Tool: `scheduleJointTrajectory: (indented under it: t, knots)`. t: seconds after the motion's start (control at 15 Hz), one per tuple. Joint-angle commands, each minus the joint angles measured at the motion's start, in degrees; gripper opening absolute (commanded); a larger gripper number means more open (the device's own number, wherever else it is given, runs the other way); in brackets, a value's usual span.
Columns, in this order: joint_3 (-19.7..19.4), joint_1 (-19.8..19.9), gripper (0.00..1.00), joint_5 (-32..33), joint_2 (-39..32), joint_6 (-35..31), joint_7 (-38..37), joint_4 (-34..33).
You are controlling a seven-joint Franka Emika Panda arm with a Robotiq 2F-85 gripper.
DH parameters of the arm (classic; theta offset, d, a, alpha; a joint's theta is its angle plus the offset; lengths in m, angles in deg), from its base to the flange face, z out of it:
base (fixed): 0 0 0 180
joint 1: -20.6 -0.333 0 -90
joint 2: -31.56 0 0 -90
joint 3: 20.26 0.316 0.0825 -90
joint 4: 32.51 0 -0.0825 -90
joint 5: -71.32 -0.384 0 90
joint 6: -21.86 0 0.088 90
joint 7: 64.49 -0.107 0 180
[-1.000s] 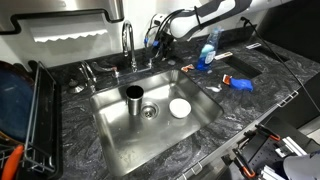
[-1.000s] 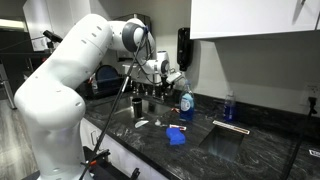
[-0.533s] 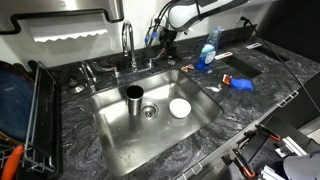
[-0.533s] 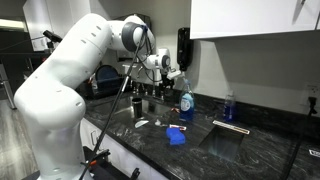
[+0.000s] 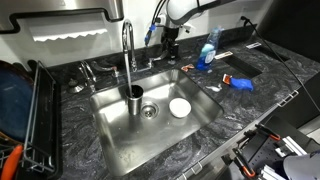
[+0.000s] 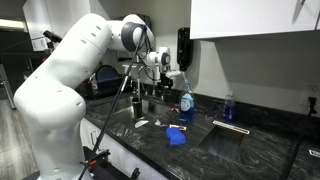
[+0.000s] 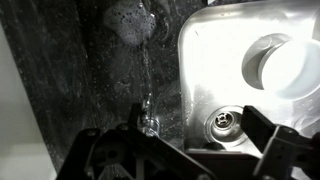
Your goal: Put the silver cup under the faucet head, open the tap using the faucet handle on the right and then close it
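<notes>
Cylindrical silver cup in steel sink, pincer spread open, empty, over marbled counter

Black-marbled counter, silver cup, white bowl

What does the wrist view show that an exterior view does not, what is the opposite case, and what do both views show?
Only the wrist view shows the gripper close up, its fingers spread wide apart. Only an exterior view shows the silver cup standing in the sink below the faucet head, a blue bottle on the counter and a dish rack beside the sink. Both show the white bowl, the drain, the sink and the dark counter.
</notes>
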Motion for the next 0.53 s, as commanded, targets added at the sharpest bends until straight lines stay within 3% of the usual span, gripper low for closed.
scheduleJointTrajectory:
  t: [0.0,0.33,0.47]
  knots:
    - [-0.44,-0.78,1.00,-2.33,0.32,4.63,0.72,-0.31]
    - [-1.45,-1.60,1.00,-1.11,0.33,4.13,-0.74,-0.42]
    - [-3.03,-2.89,1.00,1.54,0.74,-1.03,-3.22,0.43]
